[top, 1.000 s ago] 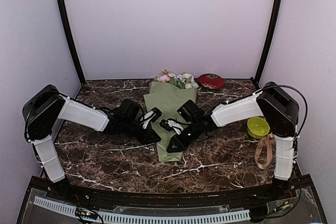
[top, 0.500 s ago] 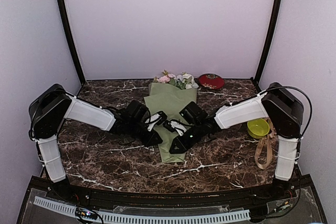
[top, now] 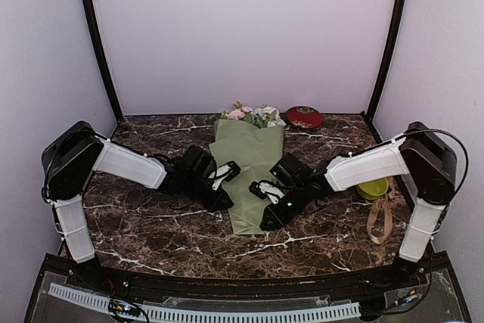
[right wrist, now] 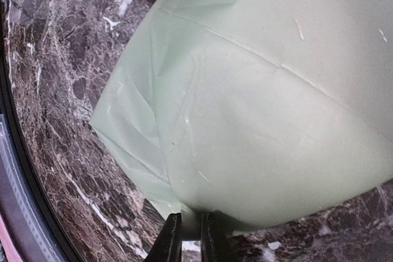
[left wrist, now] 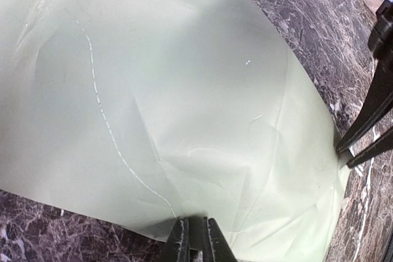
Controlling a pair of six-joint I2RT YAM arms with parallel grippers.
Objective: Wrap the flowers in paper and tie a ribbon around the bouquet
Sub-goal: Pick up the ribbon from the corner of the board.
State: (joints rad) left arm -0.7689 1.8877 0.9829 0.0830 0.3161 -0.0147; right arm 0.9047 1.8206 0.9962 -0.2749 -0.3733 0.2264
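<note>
While the bouquet [top: 246, 163] lies lengthwise on the tabletop [top: 144, 225], flowers [top: 253, 115] at its far end and narrow tip near, my left hand [top: 229, 171] pinches its left paper edge, fingers almost together. My right hand [top: 263, 188] is likewise narrowed onto the right edge, nearer the tip. The ribbon [top: 380, 221] lies well apart at the right, beside a green bowl [top: 371, 185].
</note>
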